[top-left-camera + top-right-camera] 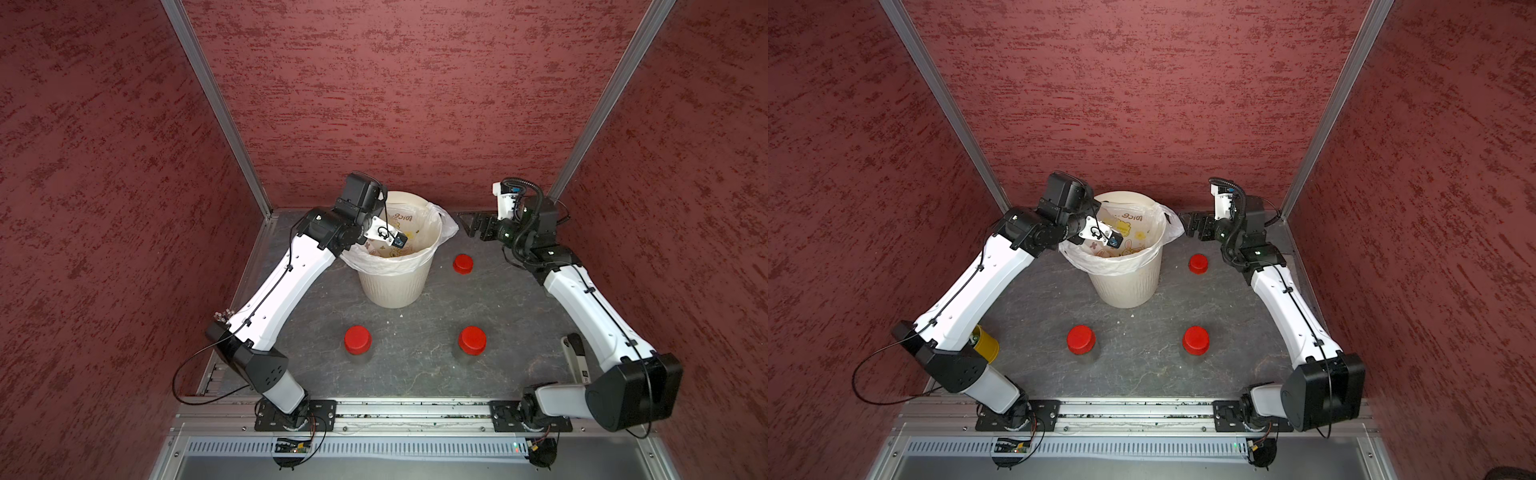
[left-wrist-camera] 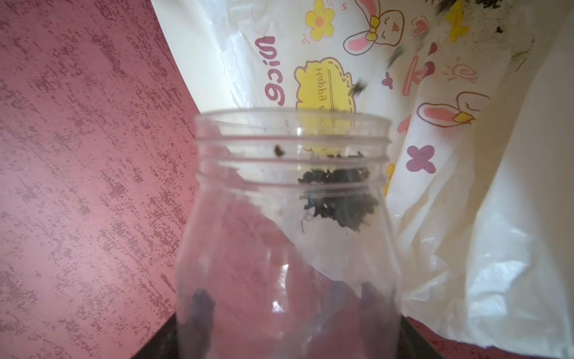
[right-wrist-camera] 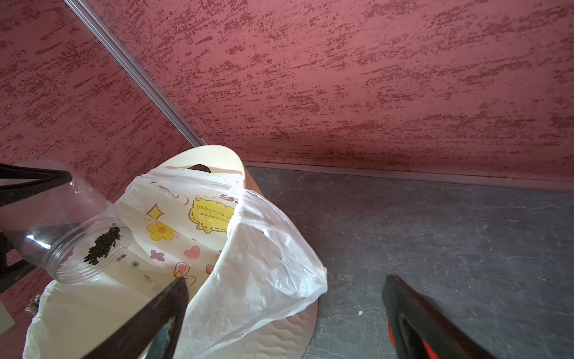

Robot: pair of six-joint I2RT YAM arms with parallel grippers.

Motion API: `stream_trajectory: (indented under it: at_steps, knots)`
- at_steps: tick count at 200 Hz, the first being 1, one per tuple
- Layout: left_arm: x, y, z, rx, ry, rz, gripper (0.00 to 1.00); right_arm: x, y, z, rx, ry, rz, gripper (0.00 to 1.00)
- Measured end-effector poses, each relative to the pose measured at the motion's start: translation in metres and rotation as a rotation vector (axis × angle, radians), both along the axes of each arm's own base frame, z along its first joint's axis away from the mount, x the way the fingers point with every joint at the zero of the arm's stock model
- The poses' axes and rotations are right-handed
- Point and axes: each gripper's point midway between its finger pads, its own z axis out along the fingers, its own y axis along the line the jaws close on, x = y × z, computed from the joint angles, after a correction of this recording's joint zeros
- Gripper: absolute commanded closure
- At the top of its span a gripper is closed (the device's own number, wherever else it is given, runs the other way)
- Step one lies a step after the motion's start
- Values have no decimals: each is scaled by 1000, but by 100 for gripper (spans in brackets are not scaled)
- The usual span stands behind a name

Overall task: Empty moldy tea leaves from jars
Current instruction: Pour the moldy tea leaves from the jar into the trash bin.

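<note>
Left pincer (image 2: 285, 310) clamps jar (image 2: 289, 217) over bin (image 1: 395, 284), right pincer (image 1: 469, 225) gapes; grey table (image 1: 415, 370), red walls (image 1: 415, 104).

Probably a lab test booth: red textured wall panels (image 1: 415, 83), aluminium posts (image 1: 215, 104).

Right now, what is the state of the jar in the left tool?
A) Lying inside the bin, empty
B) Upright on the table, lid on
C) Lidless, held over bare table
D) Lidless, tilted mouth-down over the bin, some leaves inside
D: the left tool grips the jar, which has no lid and tilts over the bin, with a dark clump of leaves near its mouth.
</note>
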Motion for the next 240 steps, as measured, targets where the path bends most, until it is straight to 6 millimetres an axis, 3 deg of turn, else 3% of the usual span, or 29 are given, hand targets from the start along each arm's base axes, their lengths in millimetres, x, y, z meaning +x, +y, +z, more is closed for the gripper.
stream_trajectory:
  at_steps: [36,84,130,171,211,240]
  knots:
    - [-2,-7,31,-49,-74,-15,30,0,0,0,2,1,1,1]
    - [3,-5,-14,12,23,-4,30,-1,2,1,10,4,10,1]
    - [6,-16,20,-39,-57,-24,30,-1,2,1,11,3,12,1]
    - [3,-9,2,-8,-10,-14,30,-1,2,1,11,4,13,1]
    - [0,-10,13,-26,-36,-20,30,-1,2,1,11,4,13,1]
    - [-2,-7,-4,2,5,-17,30,-1,2,1,11,4,13,1]
